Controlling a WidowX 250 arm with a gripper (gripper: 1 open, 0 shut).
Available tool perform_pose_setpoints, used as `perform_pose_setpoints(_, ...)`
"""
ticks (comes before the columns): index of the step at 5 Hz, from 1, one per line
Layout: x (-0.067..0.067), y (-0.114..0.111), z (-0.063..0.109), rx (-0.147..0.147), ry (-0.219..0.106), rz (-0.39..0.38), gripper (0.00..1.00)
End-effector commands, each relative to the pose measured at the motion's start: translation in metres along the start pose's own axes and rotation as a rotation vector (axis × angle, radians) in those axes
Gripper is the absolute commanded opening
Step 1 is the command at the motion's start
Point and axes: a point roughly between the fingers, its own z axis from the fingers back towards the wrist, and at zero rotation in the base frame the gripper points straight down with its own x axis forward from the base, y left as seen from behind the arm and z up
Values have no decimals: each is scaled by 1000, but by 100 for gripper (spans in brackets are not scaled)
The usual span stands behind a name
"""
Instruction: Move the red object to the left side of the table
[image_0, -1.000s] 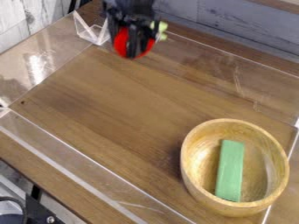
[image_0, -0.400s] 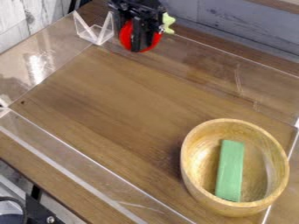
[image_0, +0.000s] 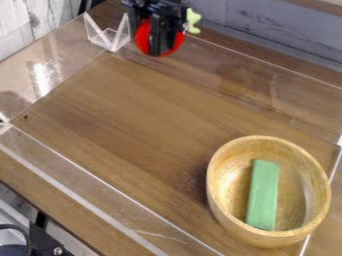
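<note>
Arm enters from the top edge of the view, gripper (image_0: 159, 38) pointing straight down near the far edge of the table (image_0: 147, 120). Black fingers (image_0: 151, 30) are clamped on either side of the red object (image_0: 162, 42), partly closed around it; the object's red body shows on both sides of and below the fingers, the gripper's small green knob sticking out to the right by the gripper body. The object looks lifted clear of the tabletop, though the gap under it cannot be judged with certainty from this single view.

Count:
- red object: 1, held in the gripper at the far edge, left of centre
- wooden bowl (image_0: 227, 160): 1, near right corner of the table
- green block (image_0: 265, 194): 1, lying flat inside the bowl, long axis running roughly towards the camera
- small clear angled stand (image_0: 103, 33): 1, just left of the gripper at the far edge
- clear acrylic walls (image_0: 80, 190) bordering the tabletop

Versus one second ago: gripper and red object sit higher in the view and slightly further right, closer to the top edge; the grip looks unchanged. The knob now shows higher up. Bowl, green block and clear stand have not moved
</note>
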Motion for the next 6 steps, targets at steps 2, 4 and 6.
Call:
perform_pose_setpoints(2, 3, 5, 13, -5, -53, 1, 0)
perform_pose_setpoints(4, -7, -27, 14, -32, -51, -51, 0)
perform_pose_setpoints(6, -2, -32, 13, -55, -46, -52, 0)
